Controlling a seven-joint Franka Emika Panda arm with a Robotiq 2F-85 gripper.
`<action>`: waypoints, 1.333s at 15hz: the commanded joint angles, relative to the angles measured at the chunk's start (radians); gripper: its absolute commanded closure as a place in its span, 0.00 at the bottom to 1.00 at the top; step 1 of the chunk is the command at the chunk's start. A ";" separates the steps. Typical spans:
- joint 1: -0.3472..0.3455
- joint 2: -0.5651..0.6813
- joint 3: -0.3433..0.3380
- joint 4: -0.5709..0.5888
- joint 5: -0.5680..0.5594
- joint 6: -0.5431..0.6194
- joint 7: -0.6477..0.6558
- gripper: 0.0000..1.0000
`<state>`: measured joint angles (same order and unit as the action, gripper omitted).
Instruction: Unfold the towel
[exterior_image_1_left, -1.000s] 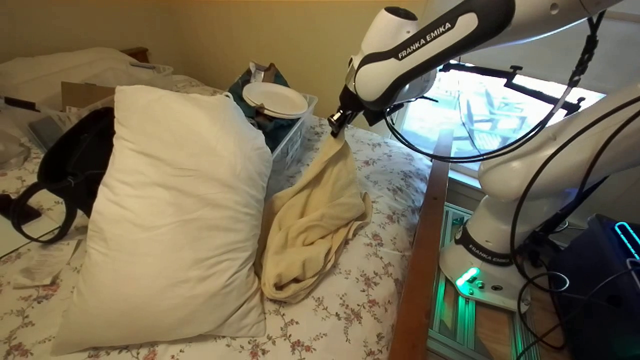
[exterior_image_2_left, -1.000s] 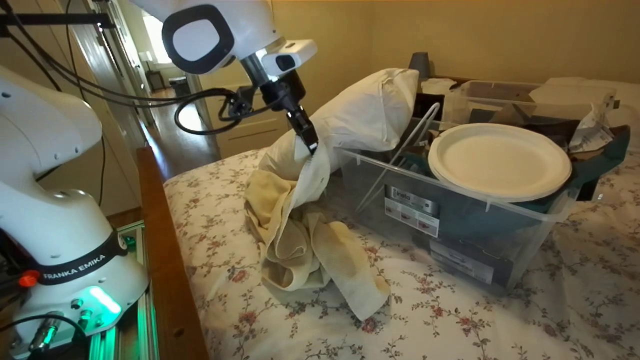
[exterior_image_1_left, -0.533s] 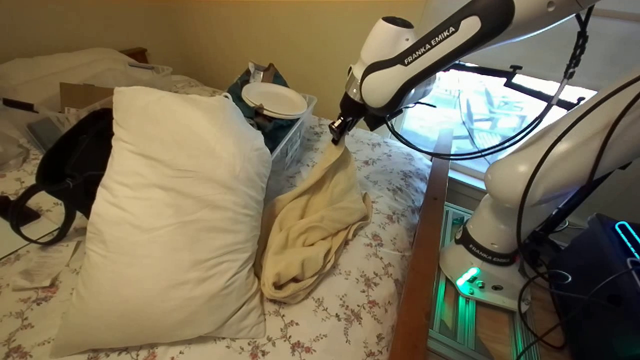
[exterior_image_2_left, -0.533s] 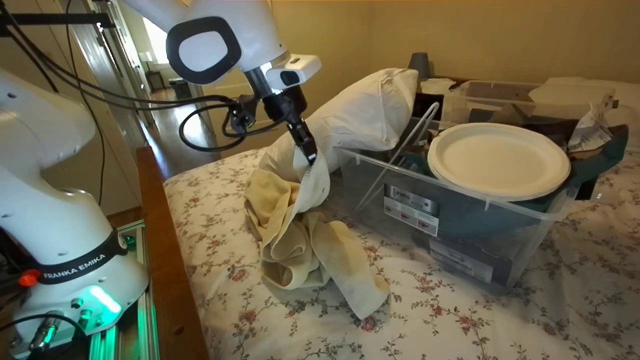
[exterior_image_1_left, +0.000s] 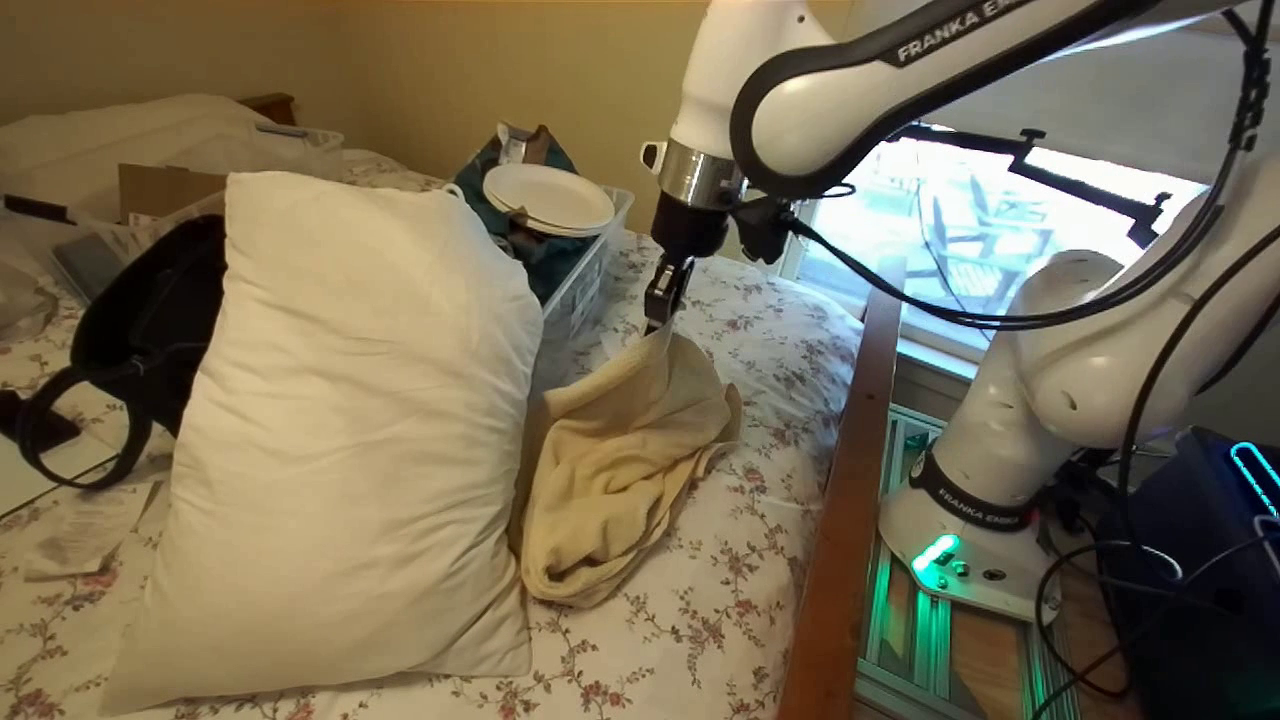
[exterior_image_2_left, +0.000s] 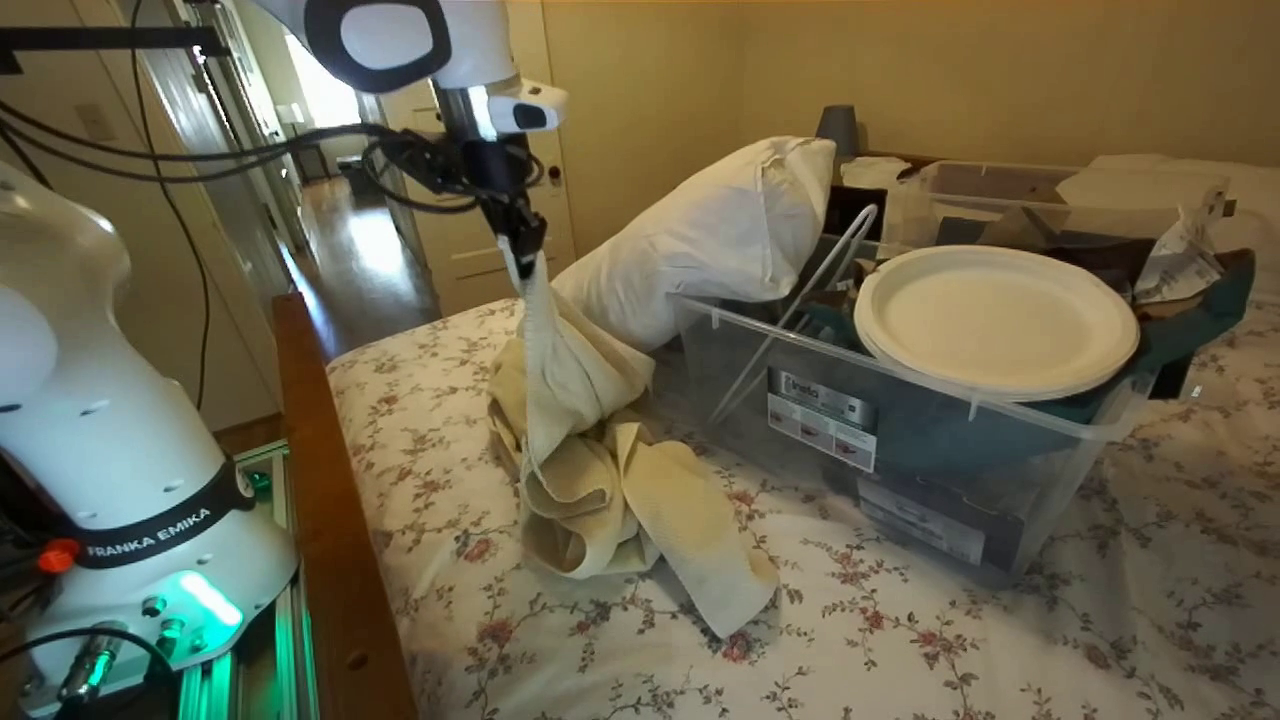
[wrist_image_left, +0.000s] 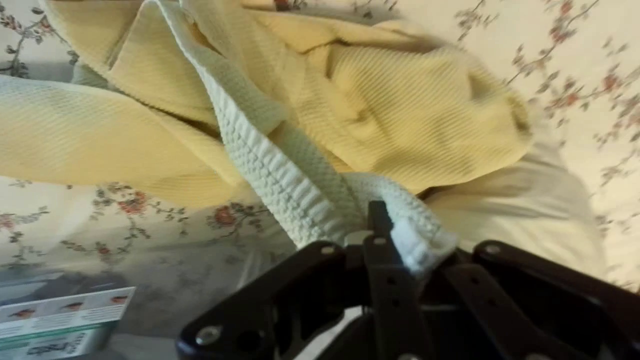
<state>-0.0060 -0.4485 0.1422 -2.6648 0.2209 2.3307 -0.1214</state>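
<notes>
Gripping a lifted edge of the beige towel (exterior_image_1_left: 635, 455), heaped beside the white pillow (exterior_image_1_left: 370, 430), the claw (exterior_image_2_left: 524, 264) had just swung away from the clear plastic bin (exterior_image_2_left: 925, 480), drawing that edge across, though the bunched remainder suggested much unfolding lay ahead.

Warm, fairly dim room light; in an exterior view the bright rectangular glass window (exterior_image_1_left: 985, 235) is blown out, and in an exterior view glare hits the shiny dark wooden hallway floor (exterior_image_2_left: 365, 270). Green light strip (exterior_image_1_left: 937, 552) glows on the white rounded robot base (exterior_image_1_left: 1005, 548) in both exterior views. Wrist view soft: black metal pincer (wrist_image_left: 416, 245) underexposed, small print on white rectangular label (wrist_image_left: 75, 310) blurred.
</notes>
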 joint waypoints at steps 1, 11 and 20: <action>0.146 -0.064 -0.022 0.097 0.000 -0.218 -0.020 0.96; 0.401 -0.013 -0.045 0.329 0.247 -0.176 -0.251 0.97; 0.392 -0.035 -0.029 0.312 0.247 -0.172 -0.264 0.96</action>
<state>0.3918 -0.4840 0.1084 -2.3567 0.4662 2.1630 -0.3851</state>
